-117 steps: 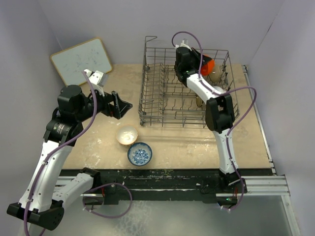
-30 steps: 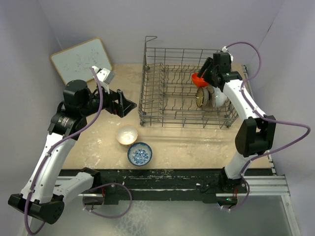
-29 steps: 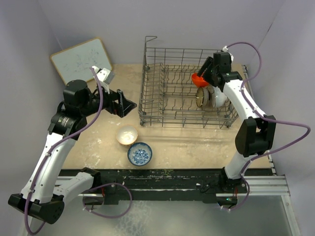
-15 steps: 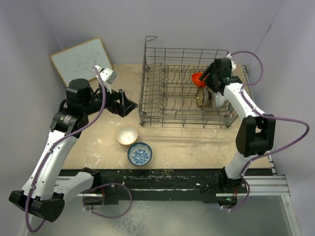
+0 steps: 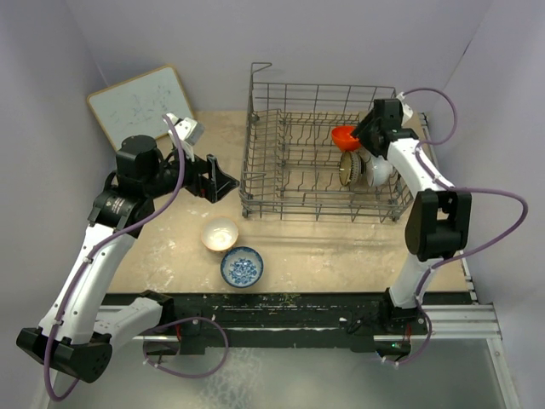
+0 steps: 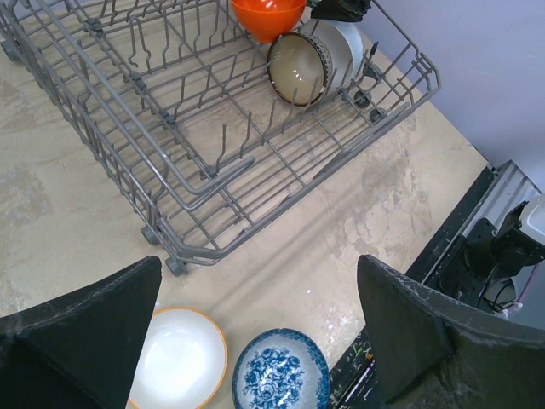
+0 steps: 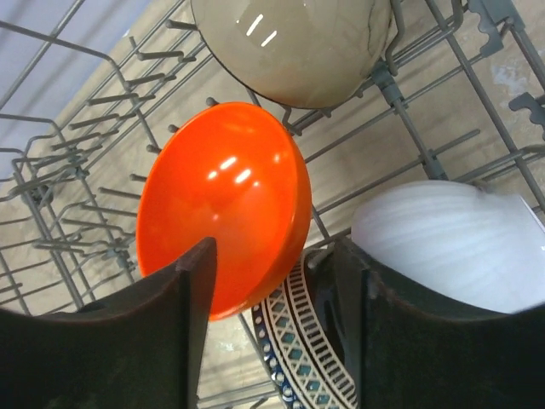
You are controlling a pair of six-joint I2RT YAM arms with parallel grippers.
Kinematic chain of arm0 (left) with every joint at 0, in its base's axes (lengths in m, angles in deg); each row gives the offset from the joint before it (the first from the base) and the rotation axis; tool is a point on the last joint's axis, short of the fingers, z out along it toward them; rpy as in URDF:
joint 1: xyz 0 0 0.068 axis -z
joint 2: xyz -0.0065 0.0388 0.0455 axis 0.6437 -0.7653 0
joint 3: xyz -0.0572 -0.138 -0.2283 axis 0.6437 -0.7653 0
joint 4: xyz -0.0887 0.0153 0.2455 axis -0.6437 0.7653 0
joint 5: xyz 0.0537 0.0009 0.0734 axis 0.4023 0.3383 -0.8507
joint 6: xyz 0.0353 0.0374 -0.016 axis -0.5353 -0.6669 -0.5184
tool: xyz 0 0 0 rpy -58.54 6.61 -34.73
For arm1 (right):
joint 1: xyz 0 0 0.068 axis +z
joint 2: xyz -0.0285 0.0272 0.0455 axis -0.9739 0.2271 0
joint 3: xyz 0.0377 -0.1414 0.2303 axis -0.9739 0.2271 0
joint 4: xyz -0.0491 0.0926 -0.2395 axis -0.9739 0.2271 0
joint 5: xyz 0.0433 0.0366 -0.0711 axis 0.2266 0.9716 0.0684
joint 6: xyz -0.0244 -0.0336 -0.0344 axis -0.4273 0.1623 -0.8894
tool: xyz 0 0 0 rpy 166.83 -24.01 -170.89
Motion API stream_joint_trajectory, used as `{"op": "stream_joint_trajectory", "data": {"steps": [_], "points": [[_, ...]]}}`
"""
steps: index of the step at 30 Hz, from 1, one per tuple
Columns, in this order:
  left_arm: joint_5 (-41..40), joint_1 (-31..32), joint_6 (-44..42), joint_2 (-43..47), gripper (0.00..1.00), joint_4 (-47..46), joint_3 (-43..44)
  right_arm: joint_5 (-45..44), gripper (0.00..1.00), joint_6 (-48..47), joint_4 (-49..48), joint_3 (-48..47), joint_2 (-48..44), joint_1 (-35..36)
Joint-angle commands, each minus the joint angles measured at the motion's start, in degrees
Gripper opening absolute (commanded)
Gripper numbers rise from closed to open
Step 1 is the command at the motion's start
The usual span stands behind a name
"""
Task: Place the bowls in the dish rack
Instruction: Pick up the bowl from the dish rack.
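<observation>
The grey wire dish rack (image 5: pixel 289 166) stands at the back centre. At its right end the orange-red bowl (image 5: pixel 344 135) (image 7: pixel 223 196) leans on edge among the tines. Beside it stand a brown-rimmed bowl (image 5: pixel 348 167) (image 6: pixel 298 68) and a white bowl (image 5: pixel 380 170) (image 7: pixel 451 243). My right gripper (image 5: pixel 361 136) (image 7: pixel 272 251) is open around the orange bowl, with a gap at its right finger (image 7: pixel 349 315). A cream bowl (image 5: pixel 220 233) (image 6: pixel 177 358) and a blue-and-white bowl (image 5: pixel 242 267) (image 6: pixel 281 371) sit on the table. My left gripper (image 5: pixel 223 181) (image 6: pixel 260 264) hangs open above them, holding nothing.
A white board (image 5: pixel 140 104) leans at the back left. A beige bowl (image 7: pixel 294 43) also stands in the rack beyond the orange one. The table's front edge and black rail (image 5: pixel 281 302) run just below the two loose bowls. Purple walls close in on both sides.
The right gripper has come down lower, while the orange bowl has stayed in the rack. The left arm has edged slightly towards the rack.
</observation>
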Motion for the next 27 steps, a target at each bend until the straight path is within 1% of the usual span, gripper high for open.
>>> {"op": "stream_joint_trajectory", "data": {"steps": [1, 3, 5, 7, 8, 10, 11, 14, 17, 20, 24, 27], "points": [[0.36, 0.28, -1.51, 0.59, 0.99, -1.75, 2.04, -1.31, 0.56, -0.71, -0.83, -4.39, 1.9, 0.02], [0.22, 0.31, -1.51, 0.58, 0.99, -1.65, 1.98, -0.85, 0.51, -0.87, -1.4, -4.32, 2.58, 0.02], [0.25, 0.35, -1.48, 0.54, 0.99, -1.65, 2.06, -0.96, 0.44, -0.89, -2.24, -3.73, 2.57, 0.02], [0.32, 0.31, -1.4, 0.49, 0.99, -1.66, 2.12, -1.55, 0.3, -0.97, -2.44, -3.59, 2.35, 0.02], [0.3, 0.26, -1.38, 0.49, 0.99, -1.62, 2.12, -1.81, 0.19, -1.12, -2.47, -3.64, 2.16, 0.01], [0.21, 0.27, -1.31, 0.49, 0.99, -1.69, 2.06, -2.2, 0.02, -1.6, -2.2, -4.03, 1.75, 0.01], [0.31, 0.31, -1.3, 0.51, 0.99, -1.76, 2.03, -2.47, 0.0, -1.79, -1.74, -4.41, 1.5, 0.01], [0.26, 0.31, -1.21, 0.54, 0.99, -1.87, 2.15, -7.08, 0.0, -3.92, 0.98, -6.29, 0.19, 0.06], [0.32, 0.29, -1.25, 0.73, 0.99, -1.94, 2.17, -11.69, 0.0, -7.57, 1.52, -8.07, -1.69, 0.72], [0.48, 0.28, -1.2, 0.84, 0.99, -1.96, 2.29, -17.9, 0.0, -11.23, 4.33, -12.22, -1.67, 2.04], [0.62, 0.29, -1.13, 1.1, 0.99, -1.87, 2.43, -29.68, 0.0, -19.33, 9.91, -23.36, 1.98, 5.7], [0.77, 0.32, -0.86, 1.35, 0.99, -1.87, 2.37, -40.38, 0.0, -28.66, 15.09, -34.63, 8.81, 9.64]]}}
